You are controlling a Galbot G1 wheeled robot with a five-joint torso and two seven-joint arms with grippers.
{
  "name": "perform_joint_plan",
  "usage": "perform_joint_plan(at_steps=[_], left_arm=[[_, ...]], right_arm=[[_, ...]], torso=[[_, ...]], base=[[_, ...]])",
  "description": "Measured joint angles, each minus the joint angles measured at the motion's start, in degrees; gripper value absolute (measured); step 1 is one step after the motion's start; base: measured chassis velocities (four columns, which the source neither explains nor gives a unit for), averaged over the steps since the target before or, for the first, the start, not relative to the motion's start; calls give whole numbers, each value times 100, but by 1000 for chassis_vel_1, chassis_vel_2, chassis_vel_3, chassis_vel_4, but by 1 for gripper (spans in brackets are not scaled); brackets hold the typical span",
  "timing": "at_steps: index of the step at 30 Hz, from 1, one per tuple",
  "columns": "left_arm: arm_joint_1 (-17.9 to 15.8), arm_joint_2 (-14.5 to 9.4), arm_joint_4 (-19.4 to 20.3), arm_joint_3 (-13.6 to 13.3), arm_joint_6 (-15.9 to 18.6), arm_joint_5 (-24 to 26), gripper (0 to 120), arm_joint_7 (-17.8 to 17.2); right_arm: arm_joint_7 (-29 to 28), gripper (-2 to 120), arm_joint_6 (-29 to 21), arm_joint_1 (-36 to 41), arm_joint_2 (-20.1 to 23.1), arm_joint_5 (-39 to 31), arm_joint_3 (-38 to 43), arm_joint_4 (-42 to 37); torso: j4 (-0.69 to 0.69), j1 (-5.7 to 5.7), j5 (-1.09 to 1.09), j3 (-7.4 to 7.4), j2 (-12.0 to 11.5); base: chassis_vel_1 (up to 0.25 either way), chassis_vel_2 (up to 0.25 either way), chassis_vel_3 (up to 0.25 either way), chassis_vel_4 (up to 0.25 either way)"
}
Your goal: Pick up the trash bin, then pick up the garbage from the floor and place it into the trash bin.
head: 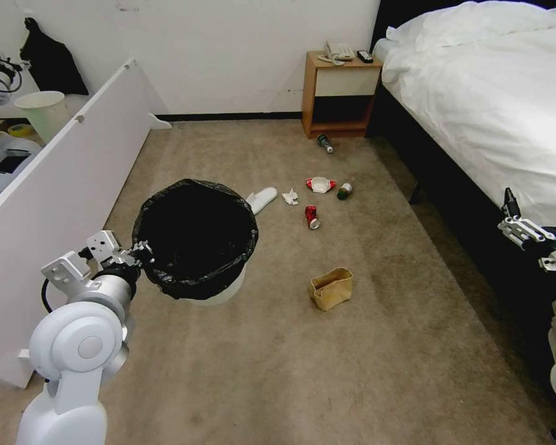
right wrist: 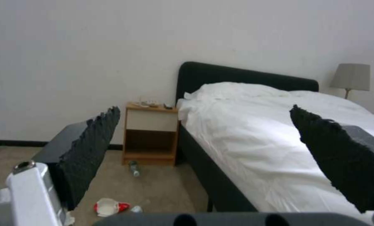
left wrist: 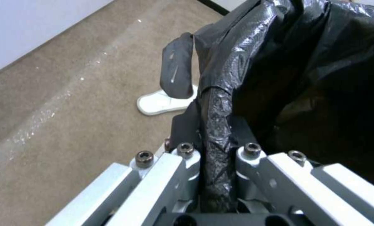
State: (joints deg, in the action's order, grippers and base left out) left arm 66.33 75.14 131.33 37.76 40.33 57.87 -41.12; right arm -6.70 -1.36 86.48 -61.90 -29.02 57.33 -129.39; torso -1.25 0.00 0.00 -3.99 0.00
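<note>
Bin duty on my left: left gripper (head: pixel 143 252) pinches the bagged rim of the trash bin (head: pixel 194 238), held off the carpet. Right gripper (right wrist: pixel 204 138), jaws wide and empty, hangs beside the bed. Brown paper bag (head: pixel 332 288) lies ahead-left of it, long axis crosswise; I judge the right arm nearer.

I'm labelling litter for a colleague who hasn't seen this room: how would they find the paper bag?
Start at the white bed on the right, then look at the tan carpet beside it. The crumpled brown paper bag stands open there, nearer the robot than the other litter, right of the black-lined white trash bin. It is the sole brown item.
</note>
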Motion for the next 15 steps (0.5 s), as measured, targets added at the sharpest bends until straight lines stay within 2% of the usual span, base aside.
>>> perform_joint_plan(at_steps=[15], left_arm=[[12,7,18,21,-2,7,5,0]], right_arm=[[9,100,11,4,47,-53,33,-20]], torso=[[0,0,1,0,0]], base=[[-93,102,100,-94]])
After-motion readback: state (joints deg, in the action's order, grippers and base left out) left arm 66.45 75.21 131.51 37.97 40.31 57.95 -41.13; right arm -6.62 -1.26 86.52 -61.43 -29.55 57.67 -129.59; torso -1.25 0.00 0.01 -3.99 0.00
